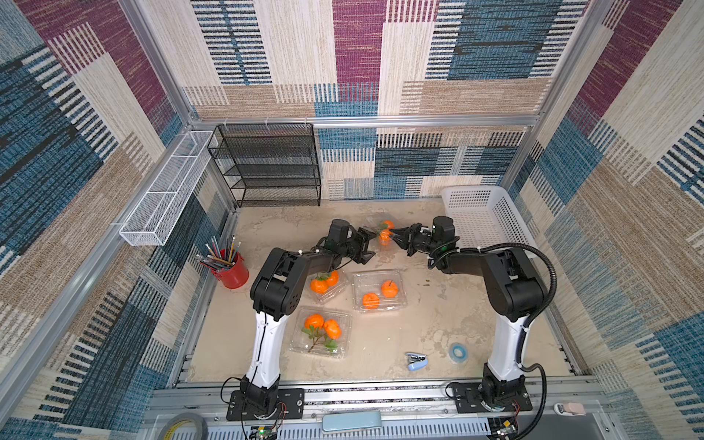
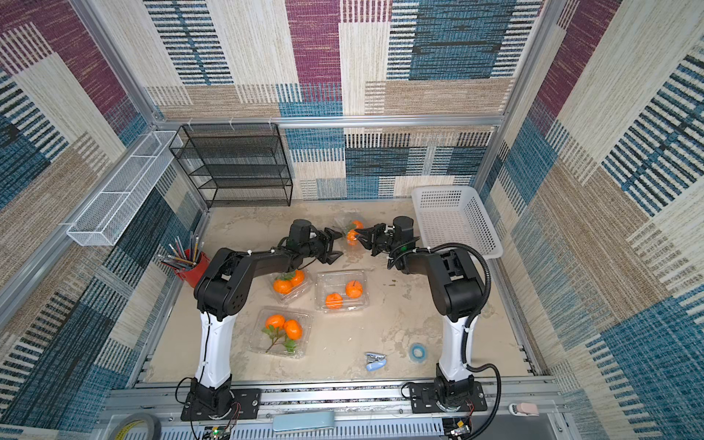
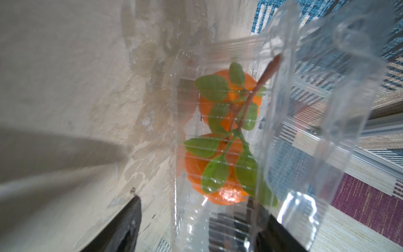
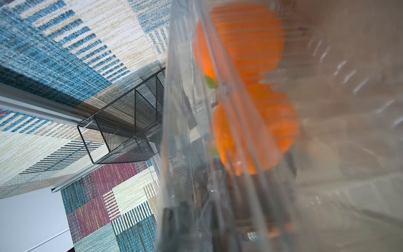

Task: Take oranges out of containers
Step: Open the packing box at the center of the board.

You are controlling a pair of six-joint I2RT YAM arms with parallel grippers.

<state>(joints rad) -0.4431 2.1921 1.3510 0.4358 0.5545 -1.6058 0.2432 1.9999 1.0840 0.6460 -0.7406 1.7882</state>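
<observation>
Two oranges (image 1: 385,233) on a leafy stem sit in a clear container (image 1: 375,222) directly between the two grippers.

Left gripper (image 1: 369,247): jaws wide apart, one finger at the container's edge, nothing clamped.

Right gripper (image 1: 394,234): fingertips nearly together against the opposite side. Whether they pinch the plastic cannot be told.

In the left wrist view the lid stands away from the base. Whether the container rests on the table (image 1: 438,316) cannot be told.

Table: beige, mottled. Walls (image 1: 362,57): blue, purple and cream patchwork on three sides.

Behind the left gripper, toward its base, lie three containers with two oranges each:
- a container (image 1: 333,297) under the left forearm
- a container (image 1: 369,280) beside it
- a container (image 1: 301,343) nearest the base

A white basket (image 1: 484,217) sits just beyond the right wrist.
</observation>
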